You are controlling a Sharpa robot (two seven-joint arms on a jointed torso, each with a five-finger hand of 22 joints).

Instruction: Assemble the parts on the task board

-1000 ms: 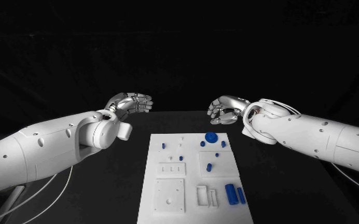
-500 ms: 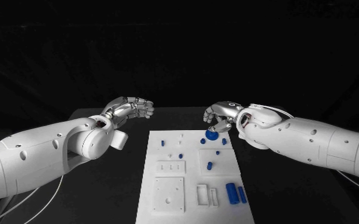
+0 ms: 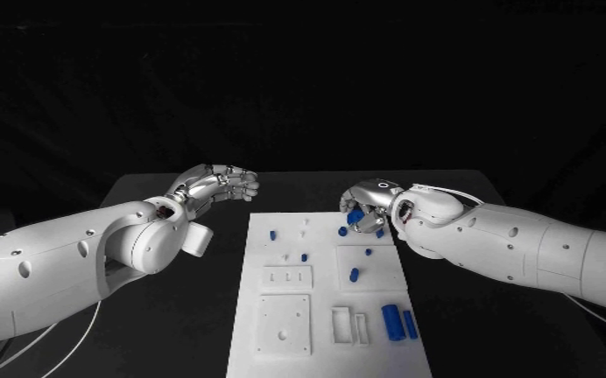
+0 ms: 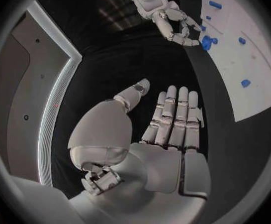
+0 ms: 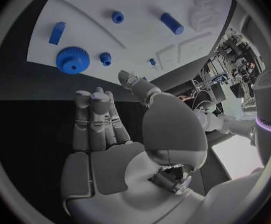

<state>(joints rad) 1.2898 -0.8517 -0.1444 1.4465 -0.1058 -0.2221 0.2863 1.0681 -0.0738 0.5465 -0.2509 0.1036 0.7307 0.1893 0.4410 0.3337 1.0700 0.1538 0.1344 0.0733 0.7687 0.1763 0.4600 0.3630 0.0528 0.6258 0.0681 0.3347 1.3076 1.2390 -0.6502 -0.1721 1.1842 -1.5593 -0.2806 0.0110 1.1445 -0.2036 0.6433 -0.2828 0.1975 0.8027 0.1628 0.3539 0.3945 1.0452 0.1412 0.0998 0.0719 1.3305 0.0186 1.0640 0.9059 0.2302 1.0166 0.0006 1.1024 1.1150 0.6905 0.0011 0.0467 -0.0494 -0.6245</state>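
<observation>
The black table [image 3: 177, 187] carries the white task board [image 3: 322, 308], a long plate whose long axis runs from six o'clock to twelve o'clock in the head view, with raised white square blocks [image 3: 285, 278] on its left half and small slotted pieces [image 3: 343, 325] near its six o'clock end. At about ten o'clock from the board's middle, off its left edge and over bare table, the left hand [image 3: 217, 183] hangs at the end of its bent white arm [image 3: 88, 251]; in the head view its fingers look curled, while the left wrist view shows them [image 4: 172, 115] straight and side by side with the thumb set apart, and nothing lies in the palm, so it is released. Small blue parts are scattered on the board: a peg [image 3: 273, 234] at the far left, a short one [image 3: 355, 275] near the middle, and two cylinders [image 3: 399, 322] lying side by side at five o'clock, their long axes along the board's. At the board's one o'clock corner the right hand [image 3: 366, 202] hovers with the right arm [image 3: 505, 242] reaching in behind it, partly covering the blue gear [image 5: 72, 59]. The right wrist view shows that gear lying flat on the board beyond the fingertips [image 5: 92, 98], untouched; the fingers are extended and the palm is bare.
</observation>
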